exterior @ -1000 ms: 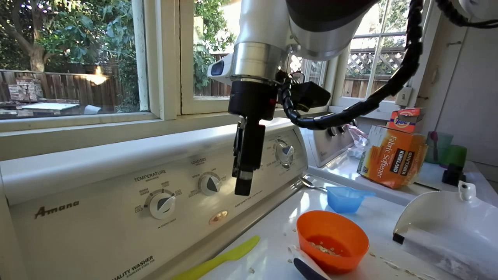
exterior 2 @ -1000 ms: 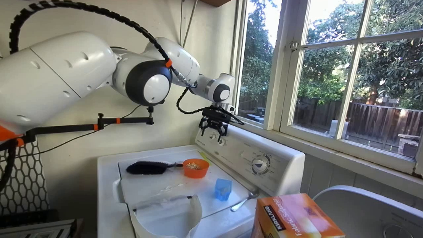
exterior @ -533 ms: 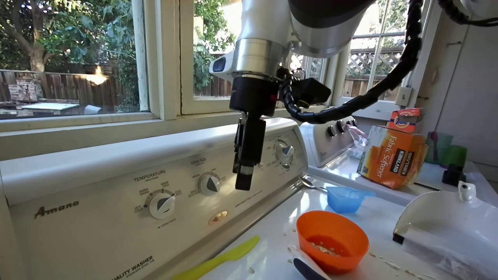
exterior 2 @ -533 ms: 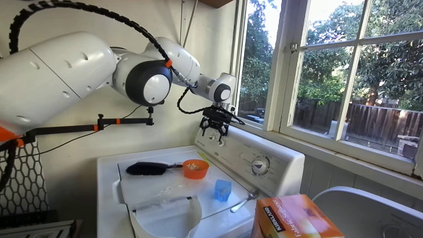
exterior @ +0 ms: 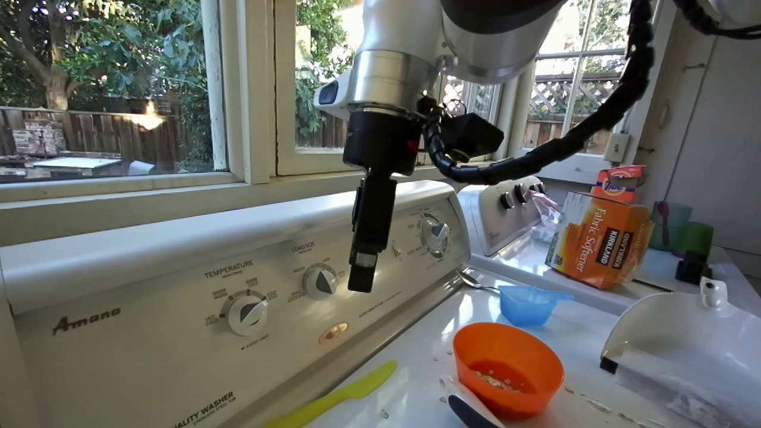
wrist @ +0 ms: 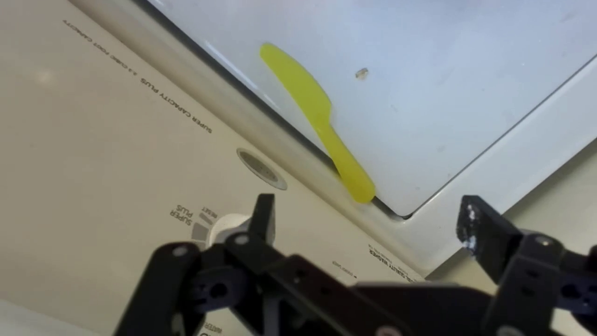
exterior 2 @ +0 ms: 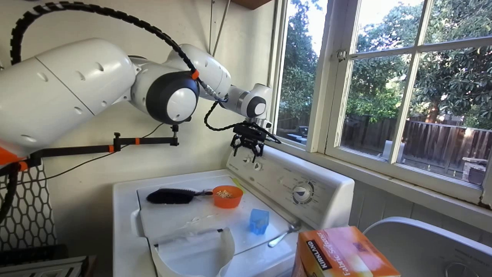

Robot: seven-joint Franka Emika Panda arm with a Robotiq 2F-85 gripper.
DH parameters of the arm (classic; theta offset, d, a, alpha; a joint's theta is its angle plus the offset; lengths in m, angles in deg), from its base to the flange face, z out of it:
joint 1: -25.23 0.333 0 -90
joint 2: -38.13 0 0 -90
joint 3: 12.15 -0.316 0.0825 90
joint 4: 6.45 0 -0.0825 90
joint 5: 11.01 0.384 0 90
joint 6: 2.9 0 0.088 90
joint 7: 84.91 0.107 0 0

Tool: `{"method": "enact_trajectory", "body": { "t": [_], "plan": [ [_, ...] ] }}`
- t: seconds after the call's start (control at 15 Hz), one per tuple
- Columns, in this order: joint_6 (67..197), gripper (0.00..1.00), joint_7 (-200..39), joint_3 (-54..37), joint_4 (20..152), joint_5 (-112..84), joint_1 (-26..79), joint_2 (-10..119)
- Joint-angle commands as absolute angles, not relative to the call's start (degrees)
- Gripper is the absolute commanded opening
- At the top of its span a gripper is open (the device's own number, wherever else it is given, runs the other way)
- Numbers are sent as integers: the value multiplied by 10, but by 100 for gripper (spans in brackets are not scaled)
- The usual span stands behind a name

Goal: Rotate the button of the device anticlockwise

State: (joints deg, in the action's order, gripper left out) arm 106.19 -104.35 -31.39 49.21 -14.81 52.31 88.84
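The device is the white washer with a slanted control panel (exterior: pixel 119 374), seen in both exterior views (exterior 2: pixel 326 181). The button, its biggest knob (exterior 2: pixel 301 193) with a wide ring of marks, sits at the panel's end near the second appliance (exterior: pixel 435 233); it is out of the wrist view. My gripper (exterior: pixel 361 279) points down in front of the panel, apart from the button, between it and the smaller middle knob (exterior: pixel 321 282). In the wrist view the gripper (wrist: pixel 367 210) is open and empty, its fingers wide apart. One finger (wrist: pixel 263 217) partly covers a smaller knob (wrist: pixel 228 226).
On the washer lid are an orange bowl (exterior: pixel 508 368), a blue cup (exterior: pixel 528 304), a spoon (exterior 2: pixel 282 236), a yellow knife (wrist: pixel 308 98), a black brush (exterior 2: pixel 171 195) and a dustpan (exterior 2: pixel 192 254). A fabric softener box (exterior: pixel 600 238) stands on the second appliance (exterior: pixel 505 214).
My gripper has risen slightly and shifted a little along the panel, away from the button and towards the smaller knobs. The knobs and the objects on the lid have not moved.
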Motion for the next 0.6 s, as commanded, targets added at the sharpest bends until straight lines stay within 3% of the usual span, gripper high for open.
{"method": "enact_trajectory", "body": {
  "t": [0.0,0.53],
  "plan": [
    [1056,100,-1029,-317,445,-143,541,923],
    [1058,100,-1039,-298,351,-136,579,998]
  ]
}}
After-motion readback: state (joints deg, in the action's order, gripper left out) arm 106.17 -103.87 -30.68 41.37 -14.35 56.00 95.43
